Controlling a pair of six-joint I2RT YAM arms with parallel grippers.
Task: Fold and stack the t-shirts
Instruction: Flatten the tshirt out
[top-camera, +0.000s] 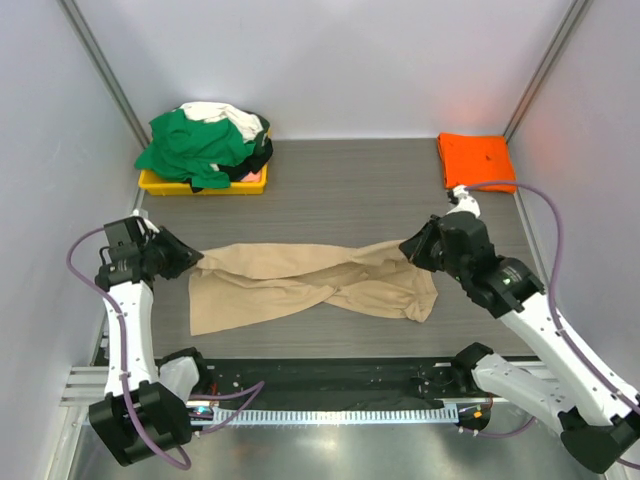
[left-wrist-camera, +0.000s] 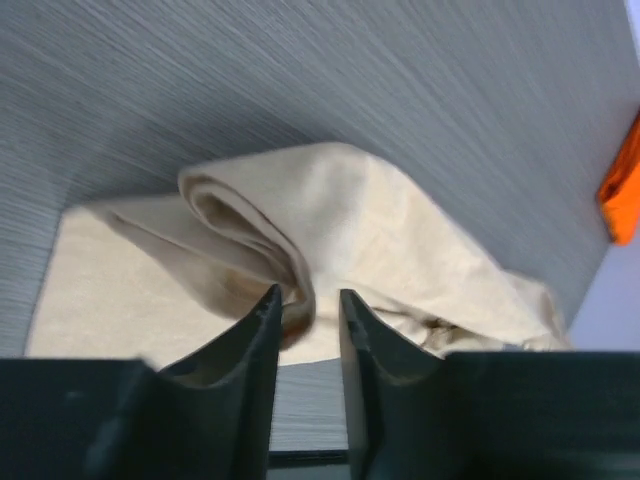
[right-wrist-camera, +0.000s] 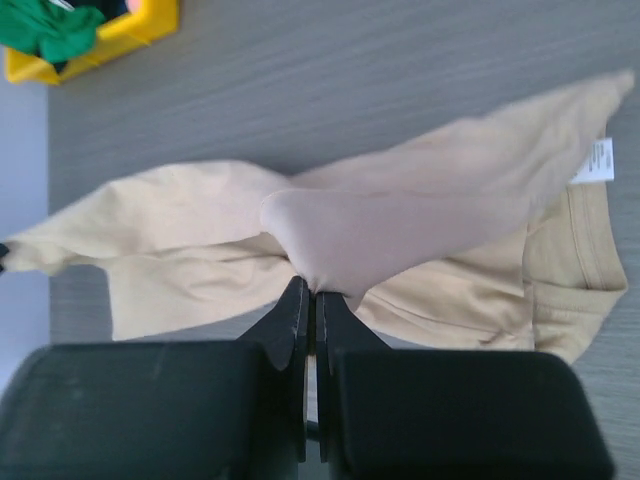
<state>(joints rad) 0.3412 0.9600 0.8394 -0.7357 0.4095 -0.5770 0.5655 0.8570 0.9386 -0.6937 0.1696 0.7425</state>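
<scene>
Right gripper (top-camera: 408, 247) is squeezed tight on a bunched fold of the tan shirt (top-camera: 300, 285), and its wrist view shows the two black fingers (right-wrist-camera: 296, 310) pressed together with cloth puffing out over their tips. Left gripper (top-camera: 200, 258) sits at the other end of the same shirt; its fingers (left-wrist-camera: 262, 320) stand a little apart with a rolled fold at their tips, and I cannot tell if they pinch it. Everything rests on a dark grey table (top-camera: 350, 180) with fine stripes, shut in by plain pale walls (top-camera: 330, 60) at the back and on both sides. The tan shirt lies in the near middle of the table, between the two grippers. Its long way runs from left to right, and it is twisted like a rope in the middle. The left part is spread flat and wide, and the right part is bunched up. Its neck band (right-wrist-camera: 570, 240) and a small white tag (right-wrist-camera: 598, 160) are at the end close to the right gripper. A folded orange shirt (top-camera: 477, 160) lies flat in the far right corner. A yellow tray (top-camera: 160, 183) in the far left corner holds a heap of a green shirt (top-camera: 190, 145), a white shirt (top-camera: 225, 112) and a black shirt (top-camera: 258, 160).
</scene>
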